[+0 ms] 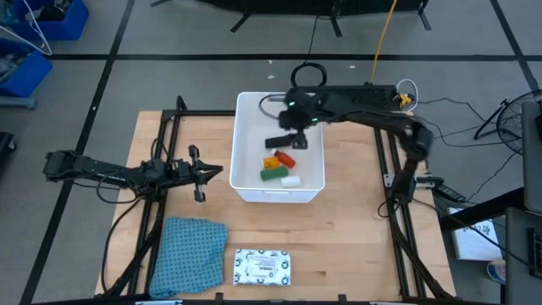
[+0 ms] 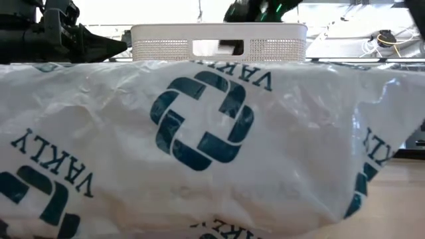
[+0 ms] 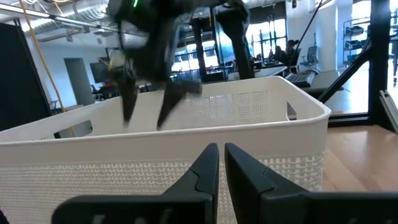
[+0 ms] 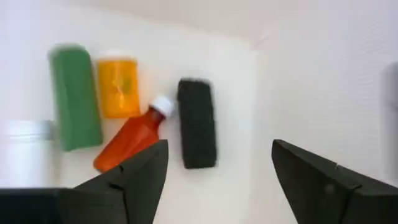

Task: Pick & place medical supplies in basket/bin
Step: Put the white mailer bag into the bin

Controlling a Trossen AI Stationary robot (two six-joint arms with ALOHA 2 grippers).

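Observation:
The white bin (image 1: 251, 111) stands mid-table. On its floor lie a black oblong (image 4: 198, 122), a green oblong (image 4: 74, 96), an orange bottle (image 4: 118, 87), a red-orange bottle with a white cap (image 4: 134, 140) and a white piece (image 4: 28, 149). My right gripper (image 1: 295, 131) hangs open above the bin's far part, over the black oblong (image 1: 277, 141), and holds nothing. My left gripper (image 1: 217, 172) is shut and level, just outside the bin's left wall (image 3: 93, 168). A flat white packet (image 1: 262, 266) lies near the table's front edge.
A teal-blue cloth (image 1: 188, 246) lies at the front left, beside the packet. White plastic with teal print (image 2: 199, 146) fills most of the low view, so only the bin's rim (image 2: 219, 30) shows there. Bare wood lies right of the bin.

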